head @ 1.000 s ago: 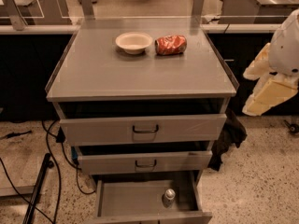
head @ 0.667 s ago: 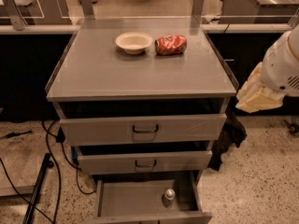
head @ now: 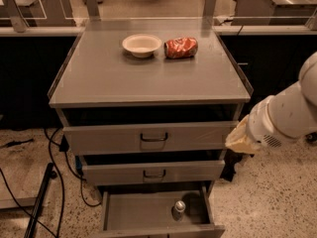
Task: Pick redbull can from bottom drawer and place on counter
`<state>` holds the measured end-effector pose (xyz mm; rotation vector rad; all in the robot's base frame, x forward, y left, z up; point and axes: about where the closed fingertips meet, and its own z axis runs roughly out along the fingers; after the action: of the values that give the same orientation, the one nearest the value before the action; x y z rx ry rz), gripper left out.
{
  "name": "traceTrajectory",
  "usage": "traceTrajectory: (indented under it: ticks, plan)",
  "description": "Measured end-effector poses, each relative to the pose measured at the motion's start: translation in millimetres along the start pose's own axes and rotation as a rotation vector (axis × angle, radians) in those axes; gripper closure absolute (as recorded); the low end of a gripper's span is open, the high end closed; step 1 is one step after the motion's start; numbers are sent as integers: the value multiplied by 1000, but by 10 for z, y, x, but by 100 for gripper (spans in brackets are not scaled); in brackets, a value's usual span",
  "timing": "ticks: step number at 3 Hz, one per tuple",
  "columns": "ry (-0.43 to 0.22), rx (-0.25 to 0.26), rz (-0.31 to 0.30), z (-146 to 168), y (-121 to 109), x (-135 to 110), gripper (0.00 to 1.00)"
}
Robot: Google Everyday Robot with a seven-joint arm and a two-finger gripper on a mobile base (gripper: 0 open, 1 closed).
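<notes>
The redbull can [head: 179, 209] stands upright on the floor of the open bottom drawer [head: 133, 213], right of its middle. The counter [head: 148, 81] is the grey cabinet top above it. My gripper [head: 240, 139] is at the end of the white arm on the right, beside the cabinet's right edge at the height of the top drawer. It is well above and to the right of the can and touches nothing.
A cream bowl [head: 142, 44] and a crushed red-orange soda can [head: 181, 47] sit at the back of the counter. Two drawers with loop handles [head: 154, 137] stand slightly pulled out above the bottom drawer. Cables [head: 54, 167] and a dark pole lie on the floor at left.
My arm has swung down and to the left, bringing the gripper closer to the cabinet's right side. The can, bowl and drawers have not moved.
</notes>
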<state>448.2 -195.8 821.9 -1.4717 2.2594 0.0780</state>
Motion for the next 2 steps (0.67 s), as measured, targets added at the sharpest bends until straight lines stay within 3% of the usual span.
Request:
traceTrajectory:
  ticks: [1,2]
  plan:
    - [-21,33,6,89,-52,-13,100]
    - [-10,34,1,157,-42,40,100]
